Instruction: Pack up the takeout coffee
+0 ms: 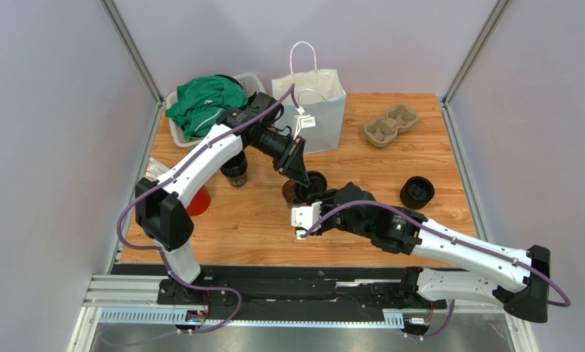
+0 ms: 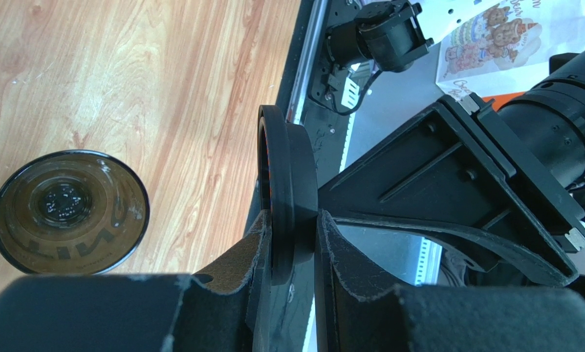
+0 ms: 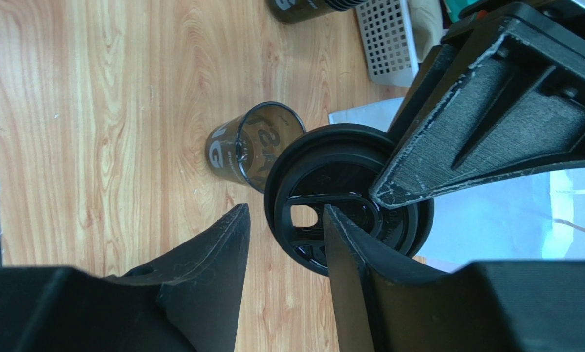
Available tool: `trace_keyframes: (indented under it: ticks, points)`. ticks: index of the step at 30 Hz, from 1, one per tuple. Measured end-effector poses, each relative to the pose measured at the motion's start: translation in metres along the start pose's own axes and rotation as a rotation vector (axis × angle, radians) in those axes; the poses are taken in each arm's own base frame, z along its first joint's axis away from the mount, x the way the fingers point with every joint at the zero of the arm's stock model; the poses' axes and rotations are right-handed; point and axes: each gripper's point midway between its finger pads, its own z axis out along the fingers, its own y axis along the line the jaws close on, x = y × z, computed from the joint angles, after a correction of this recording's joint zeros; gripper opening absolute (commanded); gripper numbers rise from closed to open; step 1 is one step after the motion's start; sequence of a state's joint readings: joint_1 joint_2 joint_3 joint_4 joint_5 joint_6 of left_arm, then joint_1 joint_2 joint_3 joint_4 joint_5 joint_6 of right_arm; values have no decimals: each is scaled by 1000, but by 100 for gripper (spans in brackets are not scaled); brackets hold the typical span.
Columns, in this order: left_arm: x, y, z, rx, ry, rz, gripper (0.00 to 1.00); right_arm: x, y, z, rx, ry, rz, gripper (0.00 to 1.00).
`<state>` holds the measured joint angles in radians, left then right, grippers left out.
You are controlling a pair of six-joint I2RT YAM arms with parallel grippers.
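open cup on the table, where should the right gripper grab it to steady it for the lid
I'd take the cup across its side wall near mid-height, coming in low from the near side. It stands upright, mouth open, so the rim should stay free for the lid, which the left gripper holds tilted in the air well above it.

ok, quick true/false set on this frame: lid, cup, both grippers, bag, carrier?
1. The left gripper pinches the black lid by its rim. True.
2. The coffee cup nearby is lidded. False: it stands open on the table.
3. The right gripper is clamped on the coffee cup. False: its jaws stand apart at the black lid's edge.
4. The white paper bag stands upright. True.
5. The cardboard carrier holds a cup. False: no cup sits in it.
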<state>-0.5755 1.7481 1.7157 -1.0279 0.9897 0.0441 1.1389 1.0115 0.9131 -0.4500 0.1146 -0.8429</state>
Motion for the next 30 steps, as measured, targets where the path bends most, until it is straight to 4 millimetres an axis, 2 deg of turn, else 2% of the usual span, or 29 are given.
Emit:
trace_keyframes:
  ticks: [3,9,20,25,27,30]
  points:
    - [0,-1,0,1,-1,6,15,1,-2,3,22,2,1,40]
    - [0,-1,-1,5,-2,9,15,4,-4,7,43,7,-3,39]
    - [0,-4,-1,22,-4,15,15,9,-3,9,57,18,-14,25]
    - [-1,-4,-1,22,-4,20,15,14,3,12,44,30,-17,28]
    - [-1,-4,-1,22,-5,25,15,15,4,13,44,30,-17,26]
    - [-1,-3,-1,21,-5,28,15,14,3,14,49,28,-16,14]
